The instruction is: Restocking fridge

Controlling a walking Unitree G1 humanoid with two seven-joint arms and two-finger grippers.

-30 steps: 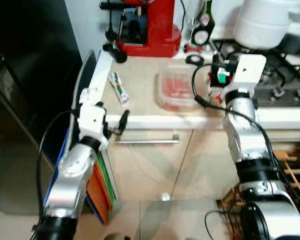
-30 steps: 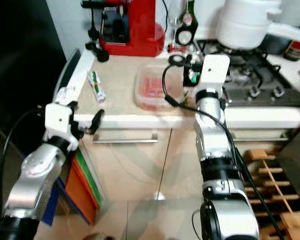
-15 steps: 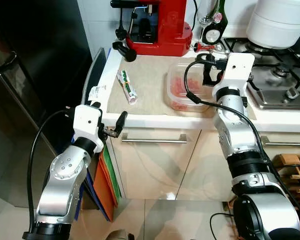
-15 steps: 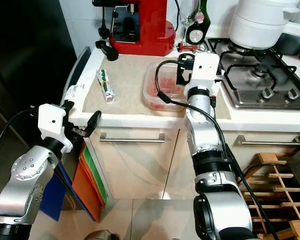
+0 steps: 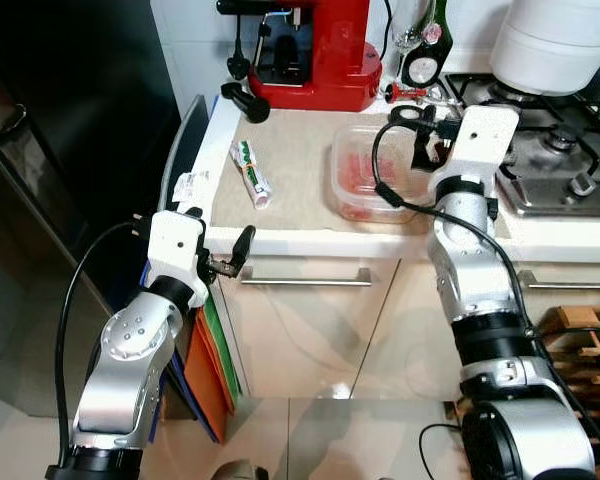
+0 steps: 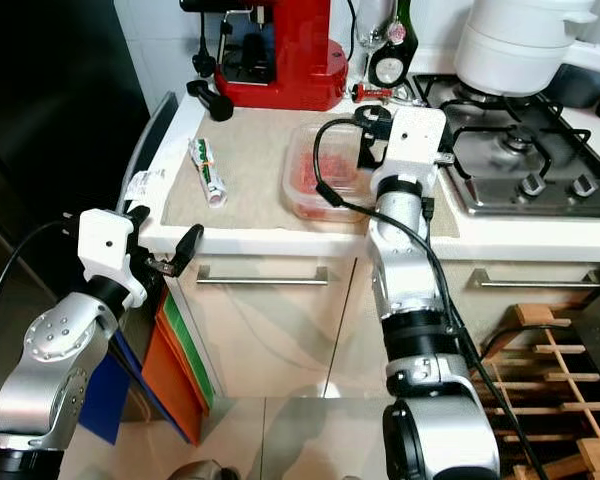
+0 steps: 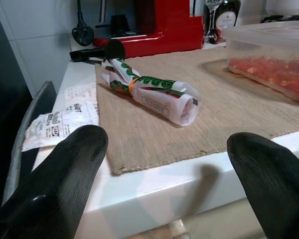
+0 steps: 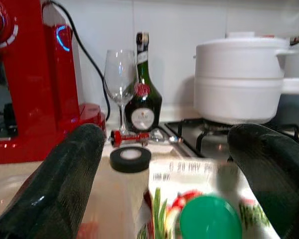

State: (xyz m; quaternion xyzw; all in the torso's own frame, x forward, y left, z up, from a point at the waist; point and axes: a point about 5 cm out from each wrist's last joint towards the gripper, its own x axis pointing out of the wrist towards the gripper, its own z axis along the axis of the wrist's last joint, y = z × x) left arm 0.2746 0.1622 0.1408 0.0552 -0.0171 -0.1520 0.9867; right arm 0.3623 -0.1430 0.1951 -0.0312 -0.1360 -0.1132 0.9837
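I judge the restocking barely begun: the fridge (image 5: 70, 150) door looks shut on my left, and the goods sit on the desk (image 5: 310, 243). My left pincer (image 7: 164, 169) hangs spread wide just off the desk's edge, empty, facing the rolled packet (image 5: 252, 173) on the mat (image 5: 290, 190). My right pincer (image 8: 164, 149) is also wide, holding nothing, poised over a green-capped carton (image 8: 209, 219) beside the clear food tub (image 5: 365, 180). Gripping each item, opening the door and shelving all remain.
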